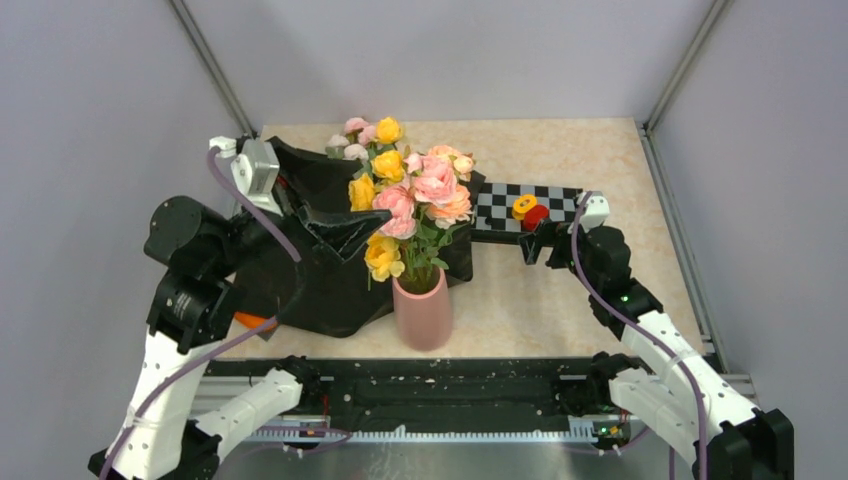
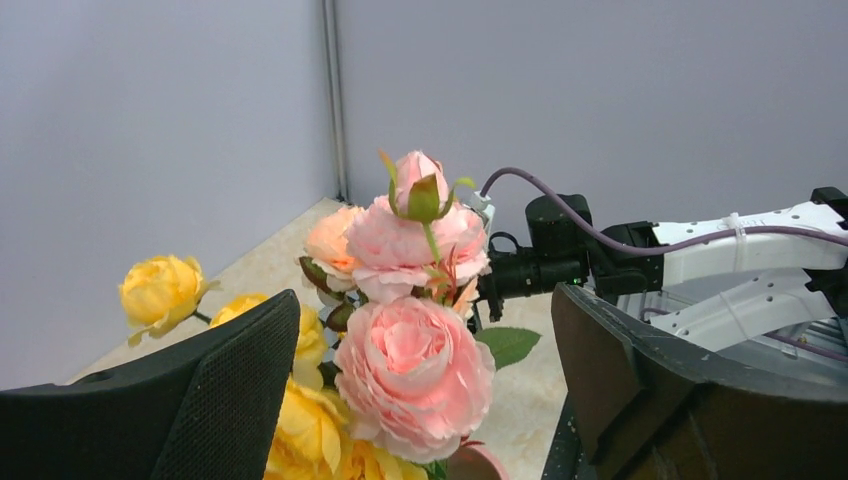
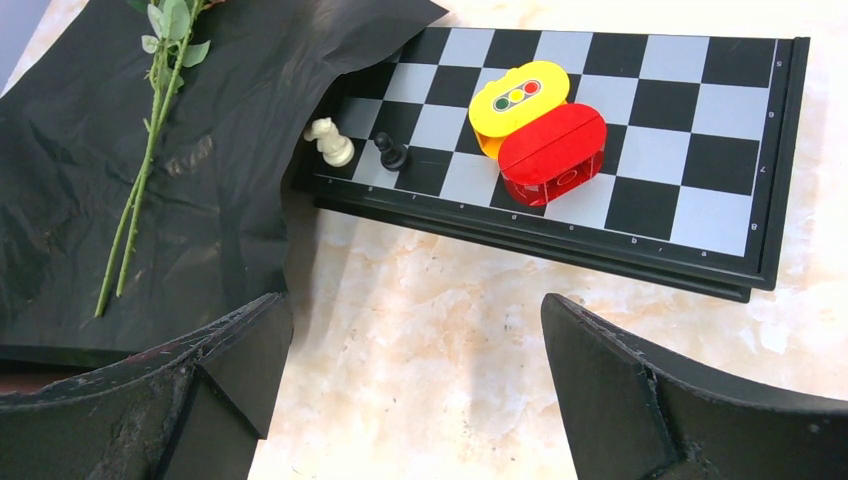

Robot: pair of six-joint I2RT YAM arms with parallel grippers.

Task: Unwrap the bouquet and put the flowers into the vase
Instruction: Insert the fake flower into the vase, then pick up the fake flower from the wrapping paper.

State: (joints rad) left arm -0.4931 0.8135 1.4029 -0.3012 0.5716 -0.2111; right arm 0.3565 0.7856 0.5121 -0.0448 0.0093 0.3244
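Note:
The pink vase (image 1: 423, 312) stands near the table's front edge with pink, peach and yellow flowers (image 1: 425, 195) upright in it. More flowers (image 1: 365, 135) lie at the back on the unwrapped bouquet's black paper (image 1: 320, 290). My left gripper (image 1: 352, 205) is open just left of the blooms in the vase. In the left wrist view its fingers (image 2: 235, 370) stand apart on either side of a pink rose (image 2: 415, 375), holding nothing. My right gripper (image 3: 415, 310) is open over bare table beside the paper (image 3: 150, 200), where green stems (image 3: 140, 200) lie.
A chessboard (image 3: 690, 140) lies at the back right, carrying a yellow block (image 3: 518, 95), a red block (image 3: 552, 152), a white piece (image 3: 330, 142) and a black piece (image 3: 392, 152). Grey walls enclose the table. The right arm (image 2: 700, 250) shows beyond the flowers.

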